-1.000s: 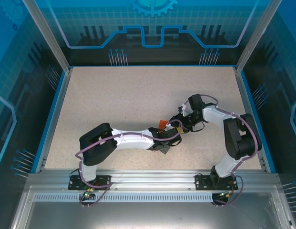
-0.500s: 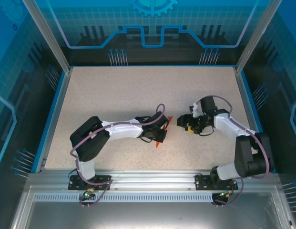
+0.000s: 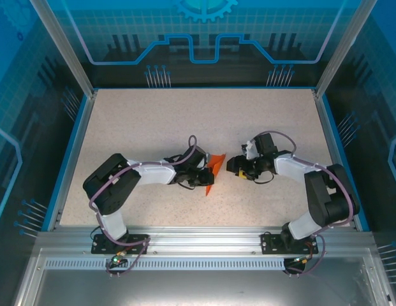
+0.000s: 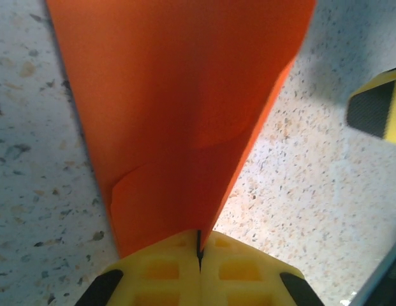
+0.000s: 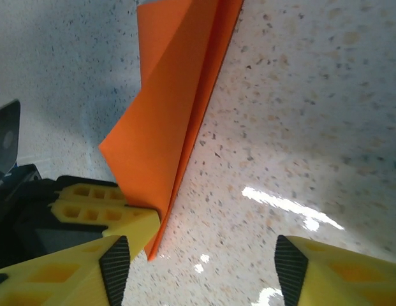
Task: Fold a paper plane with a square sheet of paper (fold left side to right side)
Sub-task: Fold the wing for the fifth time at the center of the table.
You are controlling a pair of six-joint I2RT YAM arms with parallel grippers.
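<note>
Where left end effector [image 4: 199, 250] clamps, paper plane [image 4: 178, 115]

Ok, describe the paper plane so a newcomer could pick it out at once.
On the speckled beige table, look at the middle. The paper plane is the folded, pointed sheet pinched in the shut left gripper, facing the open right gripper. It alone is bright orange, against yellow-and-black fingers.

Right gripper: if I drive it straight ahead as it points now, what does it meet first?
Probably the paper, pinched by the shut left gripper, lying just ahead of the open right gripper. Depth is hard to judge.
</note>
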